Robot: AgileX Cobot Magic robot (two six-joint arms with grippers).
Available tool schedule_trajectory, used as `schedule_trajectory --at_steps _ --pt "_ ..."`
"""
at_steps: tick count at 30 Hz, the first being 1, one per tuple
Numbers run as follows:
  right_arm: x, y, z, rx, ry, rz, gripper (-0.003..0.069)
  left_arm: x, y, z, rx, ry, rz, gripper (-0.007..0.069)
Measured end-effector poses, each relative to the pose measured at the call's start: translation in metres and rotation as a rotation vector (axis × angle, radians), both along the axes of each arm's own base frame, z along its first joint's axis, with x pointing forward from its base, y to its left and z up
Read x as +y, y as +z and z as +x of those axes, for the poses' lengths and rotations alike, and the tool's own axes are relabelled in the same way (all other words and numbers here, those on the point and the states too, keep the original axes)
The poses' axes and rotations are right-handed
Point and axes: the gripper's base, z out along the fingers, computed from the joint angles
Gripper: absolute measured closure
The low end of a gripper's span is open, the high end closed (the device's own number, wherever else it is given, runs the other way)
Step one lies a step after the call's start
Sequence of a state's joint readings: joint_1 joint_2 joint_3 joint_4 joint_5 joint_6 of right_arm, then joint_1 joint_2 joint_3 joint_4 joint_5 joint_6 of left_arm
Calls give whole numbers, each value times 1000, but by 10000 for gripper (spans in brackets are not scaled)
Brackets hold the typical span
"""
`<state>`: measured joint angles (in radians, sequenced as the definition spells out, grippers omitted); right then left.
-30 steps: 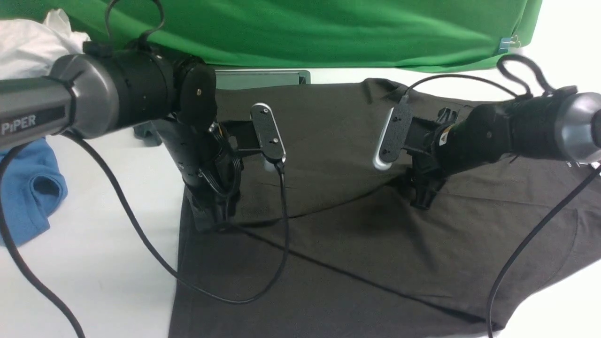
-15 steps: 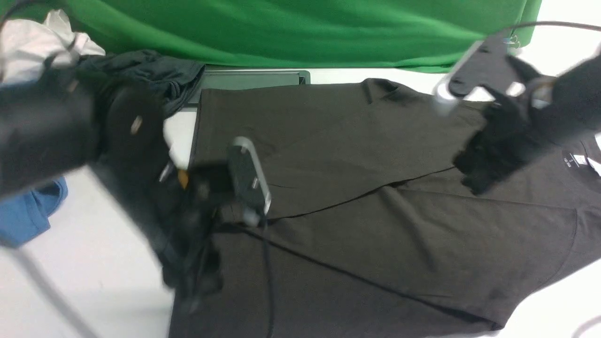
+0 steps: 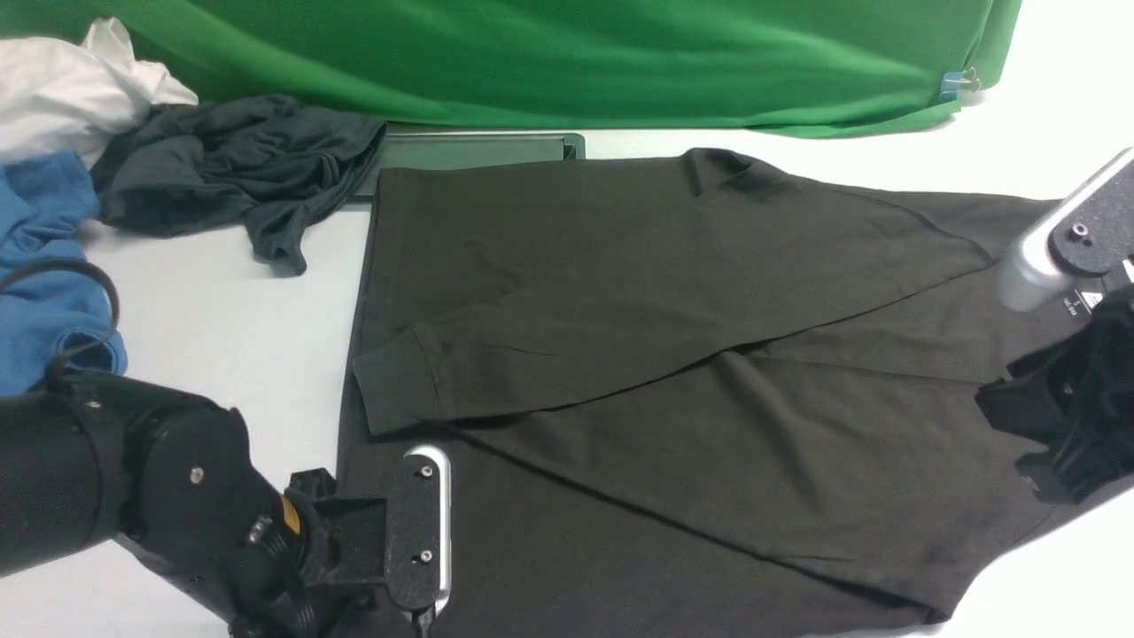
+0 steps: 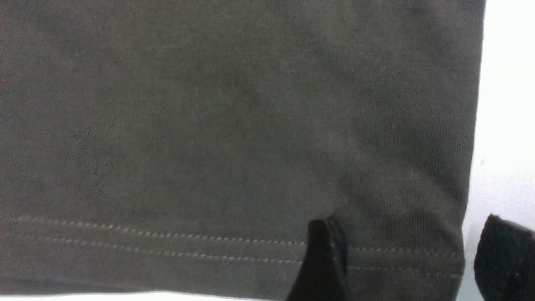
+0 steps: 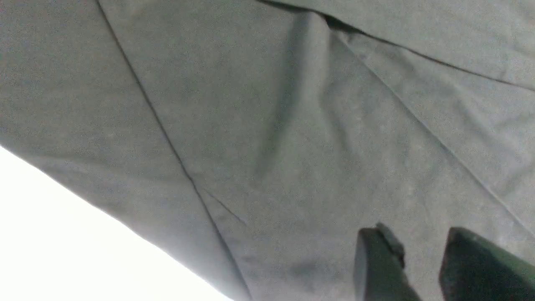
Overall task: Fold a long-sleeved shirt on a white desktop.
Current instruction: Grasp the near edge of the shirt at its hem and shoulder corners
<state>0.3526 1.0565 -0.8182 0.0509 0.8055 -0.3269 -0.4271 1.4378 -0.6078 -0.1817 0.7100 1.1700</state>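
Your left gripper stands spread wide over a corner of the long-sleeved shirt — one black finger over the double-stitched hem, the other past the shirt's side edge, above the smooth white desktop. The knit beneath it lies flat, with a fine ribbed grain. Your right gripper hangs over softly creased cloth near the small neck label, its jaws only narrowly parted, nothing visibly between them. Between the two grippers the shirt lies spread on the desktop, one sleeve folded slantwise across the body — its banded cuff just ahead of the left gripper.
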Motion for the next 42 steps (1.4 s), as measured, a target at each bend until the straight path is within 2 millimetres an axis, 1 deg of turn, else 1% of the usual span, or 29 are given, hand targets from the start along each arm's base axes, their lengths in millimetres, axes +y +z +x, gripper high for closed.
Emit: schedule_trajectory --at_steps 6,10,12,14,15,18,20,22,24,25,26,27,28,30,33,36,38,39,41,42 --pt "0 0 0 2 -1 0 435 -1 -8 0 24 -66 7 145" --pt "0 0 0 4 -1 0 428 0 -14 5 1 -102 39 177" --pt "0 0 0 5 -1 -1 428 0 -17 9 1 -129 64 224" --pt "0 -1 -1 10 -1 -2 424 0 -19 12 5 -134 85 298" --pt "0 -1 -1 10 -1 -2 424 -1 -19 12 3 -134 86 298" --pt "0 -1 -1 11 -1 -3 421 0 -18 16 -19 -111 104 459" --pt "0 -1 -1 11 -1 -3 421 0 -17 17 -37 -83 111 550" --pt "0 -1 -1 11 -1 -3 421 0 -13 19 -54 -53 109 569" --pt "0 -1 -1 11 -1 -3 421 1 -10 19 -53 -7 106 571" --pt "0 -1 -1 12 -1 -3 421 2 -3 17 -42 43 105 571" --pt "0 -1 -1 12 -1 -3 421 2 -2 17 -42 58 102 571" --pt "0 -1 -1 14 -3 -2 419 3 5 15 -43 100 96 571" --pt "0 -1 -2 22 -3 -1 419 5 20 10 -53 184 69 571" --pt "1 -2 -3 39 -5 15 419 7 31 4 -45 250 57 571" --pt "6 -3 -8 81 19 36 419 13 46 -9 -30 301 52 571" --pt "17 -4 -16 109 114 9 405 18 61 -21 -45 319 38 571" --pt "24 -5 -23 107 227 -52 341 21 71 -27 -84 321 12 571" --pt "24 -5 -23 105 239 -59 334 21 71 -27 -84 321 12 571" --pt "29 -10 -26 74 374 -160 242 23 78 -31 -126 322 -17 571" --pt "29 -16 -26 56 448 -226 185 23 81 -32 -142 323 -28 571"
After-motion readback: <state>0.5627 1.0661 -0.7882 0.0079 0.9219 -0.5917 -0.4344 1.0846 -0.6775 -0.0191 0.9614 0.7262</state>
